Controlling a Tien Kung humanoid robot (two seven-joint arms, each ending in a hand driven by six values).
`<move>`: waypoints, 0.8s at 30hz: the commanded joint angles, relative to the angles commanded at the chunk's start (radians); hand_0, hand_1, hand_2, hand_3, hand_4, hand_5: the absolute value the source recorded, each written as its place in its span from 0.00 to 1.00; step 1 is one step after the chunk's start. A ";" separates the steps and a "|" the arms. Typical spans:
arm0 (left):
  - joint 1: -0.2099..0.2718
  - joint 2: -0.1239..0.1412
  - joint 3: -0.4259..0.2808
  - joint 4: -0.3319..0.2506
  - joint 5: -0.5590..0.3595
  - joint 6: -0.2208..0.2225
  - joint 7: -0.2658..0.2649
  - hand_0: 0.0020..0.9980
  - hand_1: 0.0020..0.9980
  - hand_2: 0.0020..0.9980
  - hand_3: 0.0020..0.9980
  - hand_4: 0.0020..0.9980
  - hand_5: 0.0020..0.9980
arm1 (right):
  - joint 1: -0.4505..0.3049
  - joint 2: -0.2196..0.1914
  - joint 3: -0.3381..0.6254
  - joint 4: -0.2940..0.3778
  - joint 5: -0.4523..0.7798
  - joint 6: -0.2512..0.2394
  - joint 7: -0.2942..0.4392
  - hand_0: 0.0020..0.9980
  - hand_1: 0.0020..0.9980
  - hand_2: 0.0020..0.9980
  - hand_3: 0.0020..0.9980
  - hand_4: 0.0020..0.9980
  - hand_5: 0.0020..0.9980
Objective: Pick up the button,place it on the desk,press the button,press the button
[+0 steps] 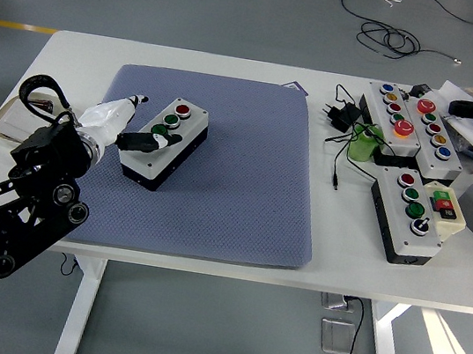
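My left hand (128, 130) reaches over the button box (165, 142) on the blue mat (241, 204), dark fingertip extended onto a green button (160, 131); pressing off-centre could skid the box; clutter lies far right.

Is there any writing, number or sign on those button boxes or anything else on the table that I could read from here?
None can be read.
Button box on the mat: no visible print.
Long button box: any labels are too small to read.
Black-sided button box: no legible marks.
Yellow box with green and red buttons: marks on the buttons are blurred.
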 joint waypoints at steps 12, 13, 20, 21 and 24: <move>-0.055 -0.080 0.051 0.108 0.031 0.106 0.000 0.92 1.00 1.00 1.00 1.00 0.81 | 0.008 -0.003 0.007 0.000 -0.006 0.000 0.001 0.79 0.80 0.82 0.75 0.41 0.48; -0.062 -0.090 0.052 0.130 0.049 0.117 0.000 0.92 1.00 1.00 1.00 1.00 0.81 | 0.009 -0.003 0.008 0.000 -0.007 0.000 0.001 0.79 0.80 0.82 0.75 0.41 0.48; -0.081 -0.119 0.054 0.194 0.098 0.119 0.000 0.84 1.00 1.00 1.00 1.00 0.79 | 0.009 -0.005 0.012 0.000 -0.009 0.000 0.001 0.79 0.80 0.82 0.75 0.41 0.48; -0.083 -0.126 0.055 0.208 0.102 0.117 0.000 0.84 1.00 1.00 1.00 1.00 0.79 | 0.010 -0.005 0.012 0.000 -0.010 0.000 0.001 0.79 0.80 0.82 0.75 0.41 0.48; -0.088 -0.141 0.061 0.235 0.112 0.114 0.000 0.84 1.00 1.00 1.00 1.00 0.79 | 0.010 -0.005 0.014 0.000 -0.013 0.000 0.000 0.79 0.80 0.82 0.75 0.41 0.48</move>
